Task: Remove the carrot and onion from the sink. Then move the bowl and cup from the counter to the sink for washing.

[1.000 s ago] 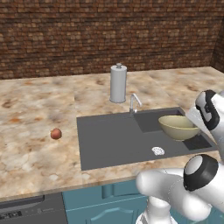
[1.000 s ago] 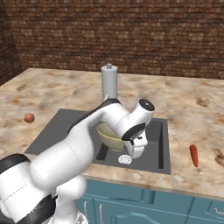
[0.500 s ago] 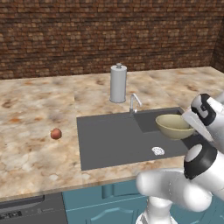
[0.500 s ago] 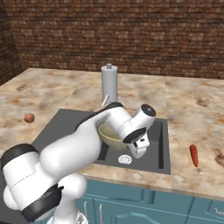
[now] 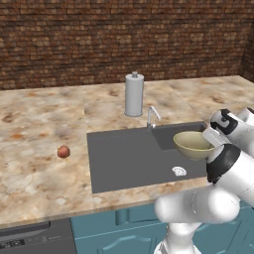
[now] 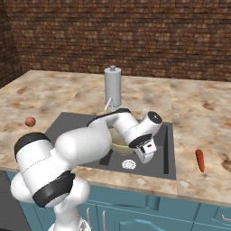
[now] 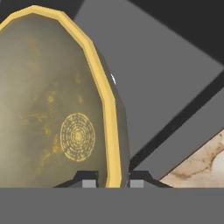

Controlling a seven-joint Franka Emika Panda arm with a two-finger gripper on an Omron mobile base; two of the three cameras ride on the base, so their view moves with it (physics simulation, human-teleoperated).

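The bowl (image 7: 57, 113) is pinched at its rim by the pincer (image 7: 113, 180) and held above the sink (image 5: 124, 158) basin. A thin rim grip could let it slip and clatter down.

I see a glazed-looking olive bowl (image 7: 52, 109) with a speckled, faintly shiny inside and a smooth yellow rim, a matt dark grey sink (image 5: 124, 154), a marbled stone desk (image 5: 39, 144), a brushed-metal canister (image 5: 134, 94), a silvery faucet (image 5: 153, 117) and a rough brick wall (image 5: 124, 34).
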